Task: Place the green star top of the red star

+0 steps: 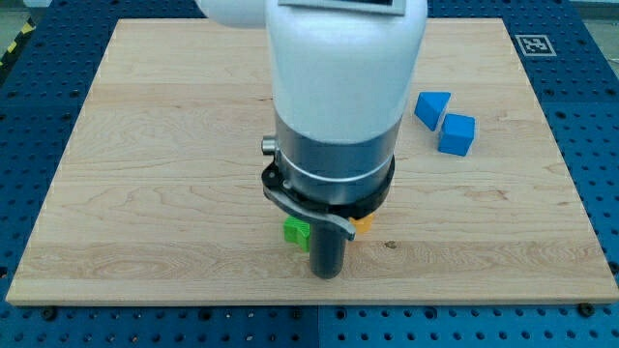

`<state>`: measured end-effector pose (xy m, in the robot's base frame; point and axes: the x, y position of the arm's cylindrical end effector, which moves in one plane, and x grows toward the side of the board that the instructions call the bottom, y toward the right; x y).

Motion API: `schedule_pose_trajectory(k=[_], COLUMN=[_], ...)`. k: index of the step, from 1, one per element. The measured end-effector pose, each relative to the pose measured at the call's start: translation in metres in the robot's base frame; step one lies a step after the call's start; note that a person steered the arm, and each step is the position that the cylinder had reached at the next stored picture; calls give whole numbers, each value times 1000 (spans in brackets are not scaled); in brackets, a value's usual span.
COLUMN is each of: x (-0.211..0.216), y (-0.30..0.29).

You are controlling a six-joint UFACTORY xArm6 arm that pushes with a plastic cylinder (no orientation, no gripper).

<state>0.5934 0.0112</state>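
The arm (334, 106) fills the middle of the view, a wide white and grey cylinder coming down from the view's top. Below it a dark rod (327, 253) reaches toward the table (145, 174). My tip (328, 275) sits near the table's bottom edge, a little right of centre. The end effector is a plain rod with no parts that spread or pinch, so it holds nothing.

Just to the view's left of the rod, touching or nearly touching it, a green block (295, 231) shows. Only a small part is visible, so its star shape cannot be confirmed. Just to the view's right of the rod, an orange block (362, 224) peeks out from under the arm's collar; its shape cannot be made out either. The tip lies between these two, slightly lower in the view.

The red star does not show; the arm hides much of the table's centre.

Well apart, toward the view's upper right, two blue blocks sit touching each other: a blue wedge-like block (432, 108) and, just below and right of it, a blue cube (457, 133).

The table is pale wood, resting on a blue perforated surface (590, 145).
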Motion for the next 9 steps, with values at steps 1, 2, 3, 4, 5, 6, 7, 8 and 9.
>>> schedule_pose_trajectory(k=[1,2,3,4,5,6,7,8,9], x=[-5,-24,-40,-61,-79,-86,-101,-126,-128], y=[0,-14,-38,-45,-55,-78,-97,-98,-92])
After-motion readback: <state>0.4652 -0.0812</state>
